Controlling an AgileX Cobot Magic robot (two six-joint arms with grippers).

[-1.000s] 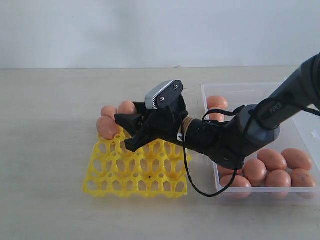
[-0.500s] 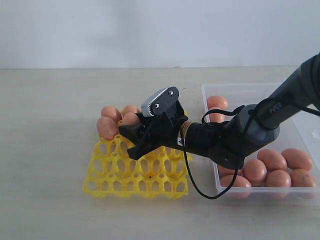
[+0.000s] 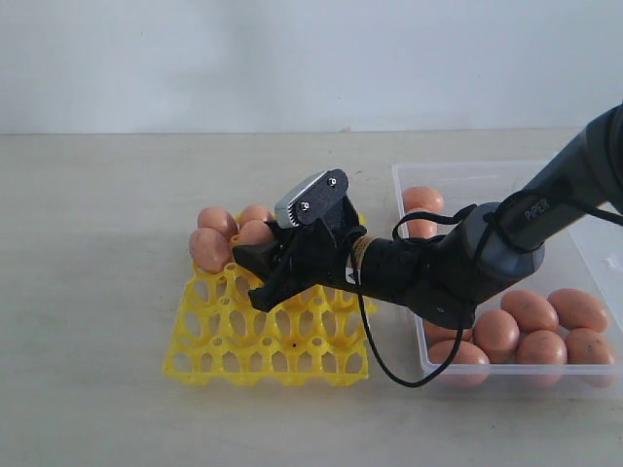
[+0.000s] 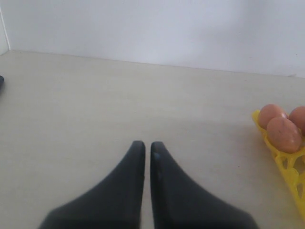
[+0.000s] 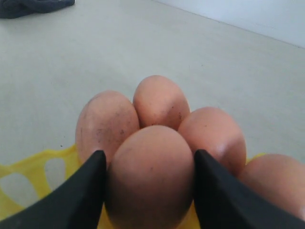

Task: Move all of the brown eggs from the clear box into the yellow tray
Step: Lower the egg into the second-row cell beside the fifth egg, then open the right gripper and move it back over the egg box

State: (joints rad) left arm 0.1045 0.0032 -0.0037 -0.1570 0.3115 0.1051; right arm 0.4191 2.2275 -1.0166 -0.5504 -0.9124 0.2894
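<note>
My right gripper (image 5: pixel 148 155) is shut on a brown egg (image 5: pixel 150 176), its black fingers pressed against both of its sides. It holds this egg (image 3: pixel 255 233) low over the back left part of the yellow tray (image 3: pixel 243 345), right beside three eggs (image 3: pixel 209 250) seated there. The clear box (image 3: pixel 506 175) on the right holds several more brown eggs (image 3: pixel 531 309). My left gripper (image 4: pixel 144 145) is shut and empty above bare table, with the tray's corner (image 4: pixel 290 167) and its eggs (image 4: pixel 283 134) off to one side. The exterior view does not show the left gripper.
The right arm's black cable (image 3: pixel 375 360) loops down over the tray's right edge. A dark object (image 5: pixel 33 7) lies on the table far beyond the tray. A white wall runs behind the table.
The right gripper has dropped and shifted a little right with its egg, down next to the eggs at the tray's back left. Over the last half second it has barely moved.
</note>
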